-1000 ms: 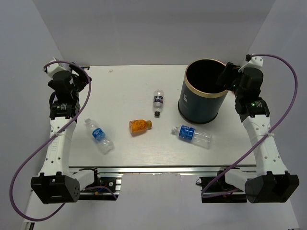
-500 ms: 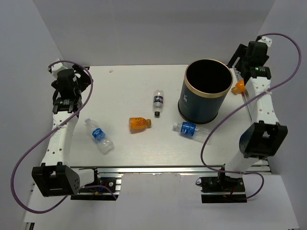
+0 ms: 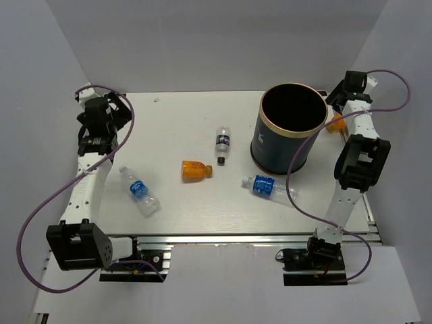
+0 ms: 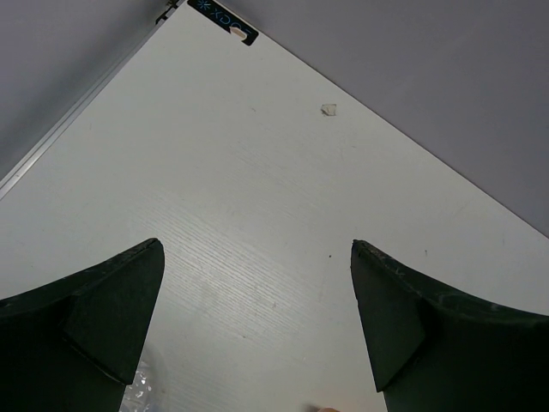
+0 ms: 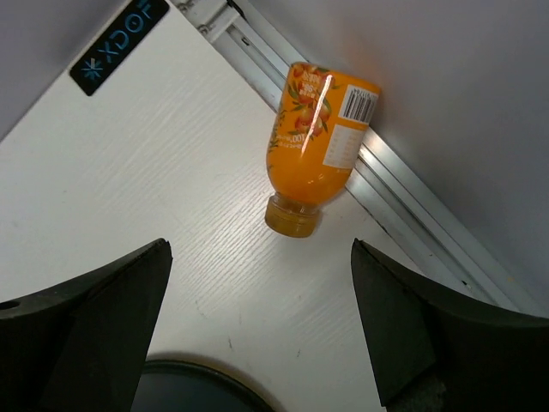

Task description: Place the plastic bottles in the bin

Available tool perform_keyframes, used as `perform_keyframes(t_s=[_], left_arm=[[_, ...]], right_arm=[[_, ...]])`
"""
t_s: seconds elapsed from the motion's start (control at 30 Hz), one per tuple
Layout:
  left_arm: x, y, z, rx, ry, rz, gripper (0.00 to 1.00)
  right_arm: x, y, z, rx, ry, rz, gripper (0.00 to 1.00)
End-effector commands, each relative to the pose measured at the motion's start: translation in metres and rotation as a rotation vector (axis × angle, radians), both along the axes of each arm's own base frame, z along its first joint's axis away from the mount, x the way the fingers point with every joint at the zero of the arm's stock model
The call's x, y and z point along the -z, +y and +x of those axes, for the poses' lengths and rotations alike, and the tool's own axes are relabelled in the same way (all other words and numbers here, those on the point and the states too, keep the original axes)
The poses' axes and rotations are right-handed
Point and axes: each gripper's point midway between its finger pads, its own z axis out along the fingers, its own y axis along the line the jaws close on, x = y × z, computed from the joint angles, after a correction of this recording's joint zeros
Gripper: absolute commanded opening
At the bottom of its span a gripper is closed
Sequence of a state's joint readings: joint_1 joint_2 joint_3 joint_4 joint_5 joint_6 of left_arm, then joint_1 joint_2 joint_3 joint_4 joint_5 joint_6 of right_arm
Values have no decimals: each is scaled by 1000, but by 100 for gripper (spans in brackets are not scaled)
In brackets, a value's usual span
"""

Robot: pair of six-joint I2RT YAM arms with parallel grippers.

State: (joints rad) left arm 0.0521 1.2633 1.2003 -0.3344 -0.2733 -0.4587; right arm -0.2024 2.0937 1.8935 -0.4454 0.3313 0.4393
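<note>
Tabletop [image 3: 189,128]: R hand [image 5: 257,257] wide open near orange bottle [image 5: 317,146], L hand [image 4: 257,257] open.

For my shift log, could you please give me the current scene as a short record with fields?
bin: upright, far right, no bottle visible inside
left blue-label bottle: lying, near left
right blue-label bottle: lying in front of bin
dark-label bottle: lying, centre
centre orange bottle: lying
edge orange bottle: lying by right rail
left gripper: open, empty
right gripper: open, above edge orange bottle
</note>
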Motion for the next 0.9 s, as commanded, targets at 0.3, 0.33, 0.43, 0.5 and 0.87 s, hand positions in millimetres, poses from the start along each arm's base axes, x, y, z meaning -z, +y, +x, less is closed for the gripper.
perform_keyframes(t_s=[0.3,0.33,0.43,0.5,0.87], left_arm=[[31,-8,10,61,49,7,98],[33,-8,11,62,53,9,98],[37,-8,12,64,59,13,98],[40,-7,13,63,67,18,98],[45,-4,14,43,91,19,98]], right_arm=[[69,-40,11,341,-3,-27,89],[69,-42,13,355,-11,-24,89],[84,-44,19,386,-13,-4,89],[98,-44,22,386,6,2,89],[111,-49,16,414,6,-26,50]])
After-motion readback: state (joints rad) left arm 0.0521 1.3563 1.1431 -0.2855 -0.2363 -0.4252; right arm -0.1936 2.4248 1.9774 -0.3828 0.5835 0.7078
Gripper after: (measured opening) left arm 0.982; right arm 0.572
